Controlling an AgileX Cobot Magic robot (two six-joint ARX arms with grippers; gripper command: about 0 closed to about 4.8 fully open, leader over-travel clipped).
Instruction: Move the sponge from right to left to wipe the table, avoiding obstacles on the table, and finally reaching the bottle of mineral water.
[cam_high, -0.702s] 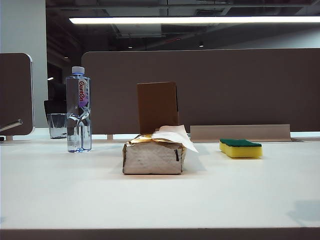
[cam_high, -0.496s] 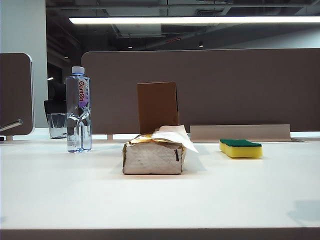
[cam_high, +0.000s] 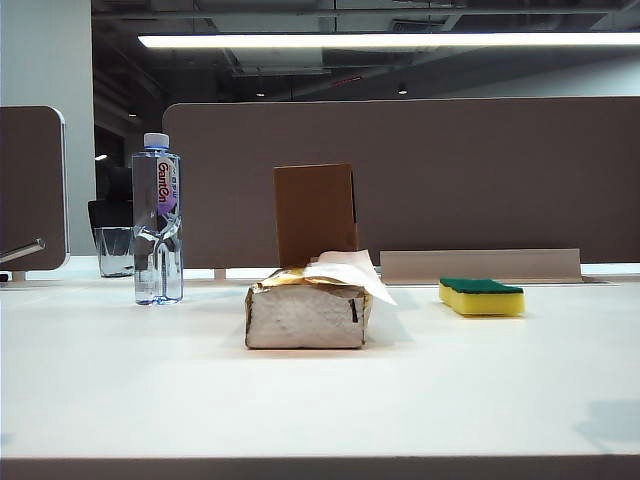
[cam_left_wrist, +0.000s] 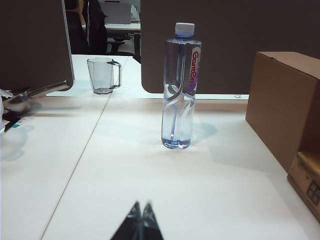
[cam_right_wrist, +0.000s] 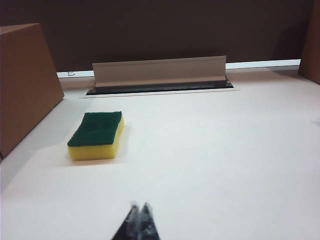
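Observation:
The yellow sponge (cam_high: 482, 296) with its green top lies on the white table (cam_high: 320, 400) at the right; the right wrist view also shows the sponge (cam_right_wrist: 96, 136). My right gripper (cam_right_wrist: 139, 205) is shut and empty, well short of it. A silver tissue pack (cam_high: 307, 313) sits mid-table with the brown cardboard box (cam_high: 315, 213) upright behind it. At the left stands the bottle of mineral water (cam_high: 157, 218), seen as well in the left wrist view as the bottle (cam_left_wrist: 180, 86). My left gripper (cam_left_wrist: 141, 204) is shut and empty, far from it. Neither gripper shows in the exterior view.
A clear glass cup (cam_high: 115, 250) stands behind the bottle; the cup (cam_left_wrist: 104, 75) also shows from the left wrist. A grey cable-tray flap (cam_right_wrist: 160, 70) stands up behind the sponge. Dark partition panels (cam_high: 400, 170) close off the far edge.

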